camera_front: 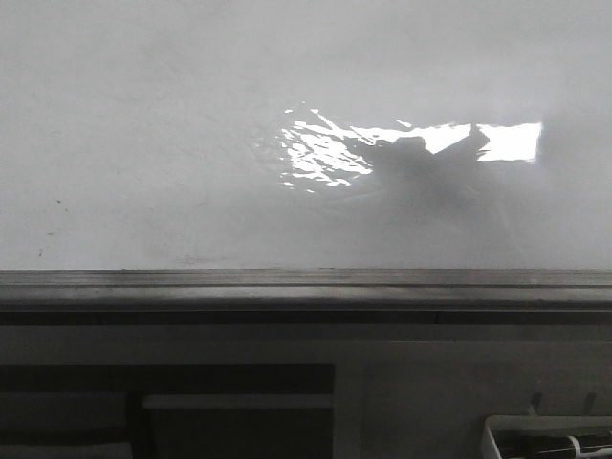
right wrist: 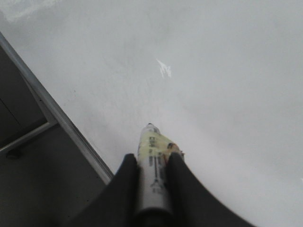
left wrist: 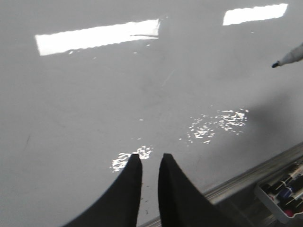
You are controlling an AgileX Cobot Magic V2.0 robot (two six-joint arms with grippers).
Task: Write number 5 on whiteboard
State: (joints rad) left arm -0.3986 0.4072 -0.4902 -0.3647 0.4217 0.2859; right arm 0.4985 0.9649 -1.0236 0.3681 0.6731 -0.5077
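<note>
Marker (right wrist: 152, 165) looks light, rigid and smooth-barrelled, so it could twist under writing pressure; the right gripper (right wrist: 152, 163) is clamped on its barrel close behind the tip, which seems the sensible hold, with the nib poised over the whiteboard (right wrist: 222, 90) near its grey edge rail (camera_front: 306, 287). Left gripper (left wrist: 150, 165) hovers empty, fingers nearly together. No number 5 is drawn yet; the board is glossy, glare-patched, with ample blank room

Ahead of me the whiteboard (camera_front: 172, 143) lies glossy and unmarked, a bright glare patch (camera_front: 411, 143) on it, its grey edge rail (camera_front: 306, 287) nearest me.
</note>
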